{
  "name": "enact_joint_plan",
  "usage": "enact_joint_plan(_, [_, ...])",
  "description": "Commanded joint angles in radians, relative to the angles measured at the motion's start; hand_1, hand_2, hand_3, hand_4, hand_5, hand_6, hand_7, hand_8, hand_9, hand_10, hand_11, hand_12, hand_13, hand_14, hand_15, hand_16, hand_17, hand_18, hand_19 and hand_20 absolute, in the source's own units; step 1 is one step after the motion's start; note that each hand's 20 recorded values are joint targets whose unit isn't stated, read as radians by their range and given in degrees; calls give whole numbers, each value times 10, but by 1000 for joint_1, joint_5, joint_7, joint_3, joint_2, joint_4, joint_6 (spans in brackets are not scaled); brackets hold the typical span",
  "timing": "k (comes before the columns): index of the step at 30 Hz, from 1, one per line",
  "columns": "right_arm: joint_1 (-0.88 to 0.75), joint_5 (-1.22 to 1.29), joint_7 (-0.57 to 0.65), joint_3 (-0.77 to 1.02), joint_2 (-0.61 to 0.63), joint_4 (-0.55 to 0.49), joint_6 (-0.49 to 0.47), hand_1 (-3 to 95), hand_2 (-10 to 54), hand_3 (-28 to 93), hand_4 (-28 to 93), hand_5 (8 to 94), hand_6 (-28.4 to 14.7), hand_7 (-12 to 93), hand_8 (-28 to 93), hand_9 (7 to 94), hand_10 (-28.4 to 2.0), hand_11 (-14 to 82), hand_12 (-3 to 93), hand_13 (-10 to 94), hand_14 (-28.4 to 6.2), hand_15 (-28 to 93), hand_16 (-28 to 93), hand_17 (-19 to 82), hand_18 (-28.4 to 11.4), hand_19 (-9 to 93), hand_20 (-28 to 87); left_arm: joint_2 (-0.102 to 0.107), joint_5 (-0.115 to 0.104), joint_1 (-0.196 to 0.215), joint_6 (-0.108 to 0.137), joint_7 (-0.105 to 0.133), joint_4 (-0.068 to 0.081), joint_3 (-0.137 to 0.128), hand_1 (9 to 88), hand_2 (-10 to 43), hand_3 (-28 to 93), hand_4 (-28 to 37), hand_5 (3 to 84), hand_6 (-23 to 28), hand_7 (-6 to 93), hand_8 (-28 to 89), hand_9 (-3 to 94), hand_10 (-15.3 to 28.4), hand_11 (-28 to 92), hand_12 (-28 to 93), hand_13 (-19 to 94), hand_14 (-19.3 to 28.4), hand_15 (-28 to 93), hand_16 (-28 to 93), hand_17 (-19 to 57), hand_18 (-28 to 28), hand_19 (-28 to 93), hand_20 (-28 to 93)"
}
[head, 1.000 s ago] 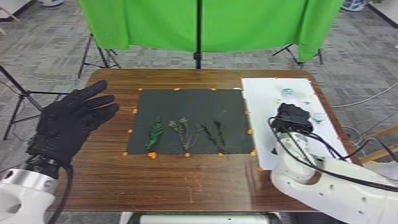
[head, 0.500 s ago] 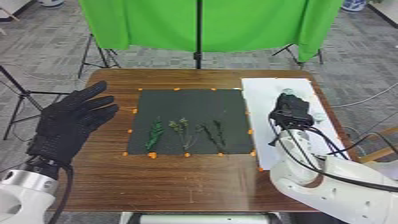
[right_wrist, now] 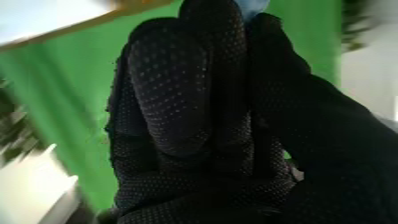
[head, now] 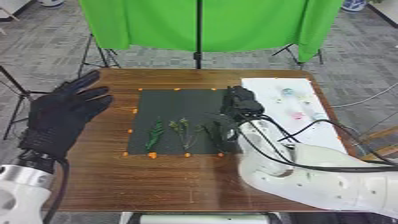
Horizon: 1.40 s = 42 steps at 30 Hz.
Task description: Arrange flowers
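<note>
In front of one green cloth (head: 147, 25), one brown table (head: 160, 185) is seen, with two white arms brought in over it. On the table, two flat pieces are laid side by side: one black mat (head: 173, 105) and, to its right, one white sheet (head: 258, 86).

Two hands are held up. The left hand (head: 69, 110) is held over the table's left edge, its fingers straight and parted. The right hand (head: 242, 102) is held over the right part of the mat, near the sheet. In the right wrist view, its fingers (right_wrist: 169, 90) are drawn together, and one pale blue thing (right_wrist: 252, 5) is clamped between them and the thumb at the tips; whether it is a flower cannot be told.

Three sprigs are set in a row on the mat's near half: one leafy sprig (head: 155, 135) at the left, one budded sprig (head: 186, 132) in the middle, and one thin sprig (head: 212, 134) at the right, partly hidden by the right hand.

On the sheet, one blue flower (head: 287, 92) and one pink flower (head: 297, 115) are made out, among paler blooms too small to be counted.
</note>
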Motion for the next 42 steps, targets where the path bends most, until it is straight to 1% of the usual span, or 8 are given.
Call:
enact_joint_plan(1, [184,155,-113,-111,-276,44,22,555,-95,718,-283,871,4,181,41,937,-76,128,285,849,-30,572,183,340,-169,903,-35,57,-15,-24,-14,79,4,-39,217,83,769,-280,353,100,147,-99,299,206,295,99,220,277,523,-107,-98,254,579,104])
enact_joint_plan(6, [321,326,-144,-226,-393,80,57,551,-95,717,-283,854,13,201,28,936,-72,112,294,828,-34,591,176,317,-165,887,-7,100,-29,-11,-7,137,8,-71,217,82,768,-281,355,100,142,-98,306,207,291,100,228,275,522,-105,-91,256,591,113])
enact_joint_plan(15, [406,596,-158,-287,-494,128,64,545,-95,714,-283,835,27,207,8,930,-62,78,294,807,-28,606,174,287,-158,856,53,151,-27,-75,-22,114,21,-59,218,82,769,-282,356,99,143,-96,308,208,295,103,231,277,528,-106,-90,256,590,118])
enact_joint_plan(22, [368,740,-196,-203,-471,153,-59,535,-95,711,-283,805,34,179,-14,880,-54,69,250,791,-28,612,169,273,-153,842,75,146,-17,-150,-26,63,32,-16,218,82,771,-282,357,99,144,-97,308,208,296,102,230,278,529,-107,-90,255,588,121])
enact_joint_plan(24, [343,786,-206,-161,-458,155,-101,528,-95,715,-283,785,34,166,-23,853,-53,67,231,779,-28,620,164,266,-152,833,94,147,-17,-162,-35,64,36,-8,218,82,771,-281,357,99,144,-97,308,208,296,102,230,278,529,-107,-89,255,587,121])
enact_joint_plan(25, [355,821,-211,-183,-472,157,-75,528,-94,714,-283,777,35,164,-26,848,-52,68,226,777,-28,620,162,265,-152,831,98,149,-22,-111,-49,92,34,-39,219,82,771,-281,357,99,145,-97,308,208,296,102,229,277,529,-107,-90,255,587,121])
enact_joint_plan(31, [323,886,-255,-130,-458,166,-178,504,-79,733,-283,710,32,160,-55,773,-49,95,161,760,-31,628,153,251,-151,818,124,155,-21,-135,-59,87,42,-18,219,82,771,-281,358,100,145,-98,308,208,297,101,229,278,529,-108,-89,254,586,122])
enact_joint_plan(42, [306,897,-254,-123,-454,196,-258,447,-44,778,-283,633,33,159,-126,698,-52,138,104,727,-41,642,138,230,-152,812,136,154,-26,-105,-51,114,41,-24,221,81,775,-279,358,100,146,-98,307,208,297,101,229,277,529,-108,-90,254,584,120])
